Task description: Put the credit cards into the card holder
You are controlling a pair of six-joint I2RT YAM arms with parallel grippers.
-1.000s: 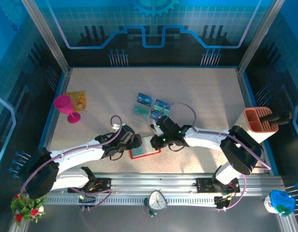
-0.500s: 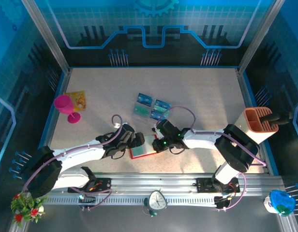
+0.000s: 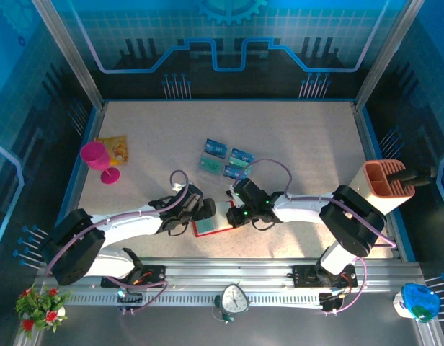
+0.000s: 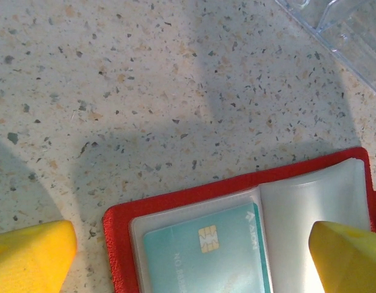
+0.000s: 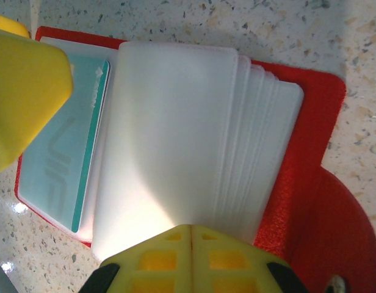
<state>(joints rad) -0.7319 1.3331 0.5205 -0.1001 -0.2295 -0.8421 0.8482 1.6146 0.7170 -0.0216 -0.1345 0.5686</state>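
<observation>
The card holder lies open near the table's front, red with clear plastic sleeves. One teal credit card sits inside its left sleeve, also visible as a teal card in the right wrist view. Several more credit cards lie flat on the table behind it. My left gripper is open, its yellow fingertips straddling the holder's left page. My right gripper is shut, its tips pinching the near edge of the sleeves.
A pink goblet and a yellow-orange packet stand at the left. An orange slotted organizer sits at the right edge. A clear plastic piece lies just beyond the holder.
The right gripper has shifted slightly down at the holder's sleeves. The left arm has edged right, closer to the holder. Both grippers keep their states.
</observation>
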